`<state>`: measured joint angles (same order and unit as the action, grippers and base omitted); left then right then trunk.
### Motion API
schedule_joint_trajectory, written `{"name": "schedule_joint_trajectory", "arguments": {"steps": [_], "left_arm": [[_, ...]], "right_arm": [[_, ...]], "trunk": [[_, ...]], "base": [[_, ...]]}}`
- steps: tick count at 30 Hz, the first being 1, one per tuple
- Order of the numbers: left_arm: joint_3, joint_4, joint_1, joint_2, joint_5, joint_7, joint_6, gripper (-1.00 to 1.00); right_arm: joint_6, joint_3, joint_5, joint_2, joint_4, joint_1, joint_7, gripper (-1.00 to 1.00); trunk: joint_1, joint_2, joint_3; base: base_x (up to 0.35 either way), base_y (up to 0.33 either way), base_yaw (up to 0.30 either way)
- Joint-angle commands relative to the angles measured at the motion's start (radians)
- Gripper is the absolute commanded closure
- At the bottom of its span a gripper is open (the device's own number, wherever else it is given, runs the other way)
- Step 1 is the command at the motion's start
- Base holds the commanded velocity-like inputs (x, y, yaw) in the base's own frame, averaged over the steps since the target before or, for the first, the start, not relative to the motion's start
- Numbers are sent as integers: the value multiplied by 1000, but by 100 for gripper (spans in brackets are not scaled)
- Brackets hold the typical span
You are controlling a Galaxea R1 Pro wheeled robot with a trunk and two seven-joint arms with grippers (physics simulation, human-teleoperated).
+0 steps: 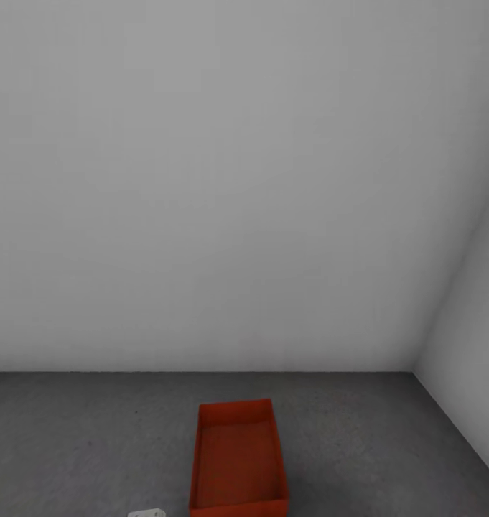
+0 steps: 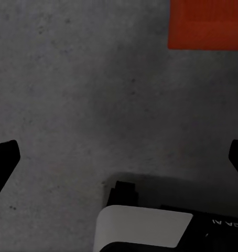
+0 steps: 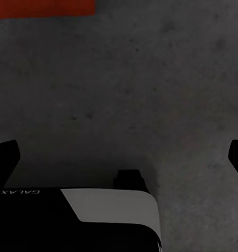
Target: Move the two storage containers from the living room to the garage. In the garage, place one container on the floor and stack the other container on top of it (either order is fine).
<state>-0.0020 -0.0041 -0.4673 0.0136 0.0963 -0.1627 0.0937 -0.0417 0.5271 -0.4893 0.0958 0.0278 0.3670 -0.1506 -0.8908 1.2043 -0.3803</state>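
At the left and right edges of each wrist frame, the dark fingertips of the left gripper [image 2: 119, 157] and the right gripper [image 3: 119, 157] stand spread wide, pinching nothing, over bare concrete floor [image 2: 72, 89]. Outward from them, an orange-red storage container [image 1: 238, 459] cuts the upper right corner of the left wrist frame and the upper left corner of the right wrist frame, so it seems to lie between the arms, neither clearly nearer. In the head frame's bottom centre it rests on the garage floor, long axis running away toward the grey-white wall [image 1: 237, 179]; only one bin shows, empty and unstacked.

Soft, even, dim light; wrist views darker, slightly blurred
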Motion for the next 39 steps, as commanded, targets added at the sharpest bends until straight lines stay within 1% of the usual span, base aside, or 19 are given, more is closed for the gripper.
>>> {"name": "schedule_joint_trajectory", "arguments": {"steps": [1, 34, 39], "left_arm": [[-1, 0, -1, 0, 10, -3, 3, -100], [-1, 0, -1, 1, 11, -3, 3, -100], [-1, 0, -1, 1, 11, -3, 3, -100]], "right_arm": [[-4, 8, -9, 1, 3, 1, -1, -100], [-4, 8, -11, 4, 3, 1, -1, -100], [-4, 8, -11, 1, 3, 1, -1, -100]], "trunk": [[0, 1, 0], [0, 1, 51], [0, 1, 55]], "base": [[0, 0, -1], [0, 0, 0], [0, 0, 0]]}}
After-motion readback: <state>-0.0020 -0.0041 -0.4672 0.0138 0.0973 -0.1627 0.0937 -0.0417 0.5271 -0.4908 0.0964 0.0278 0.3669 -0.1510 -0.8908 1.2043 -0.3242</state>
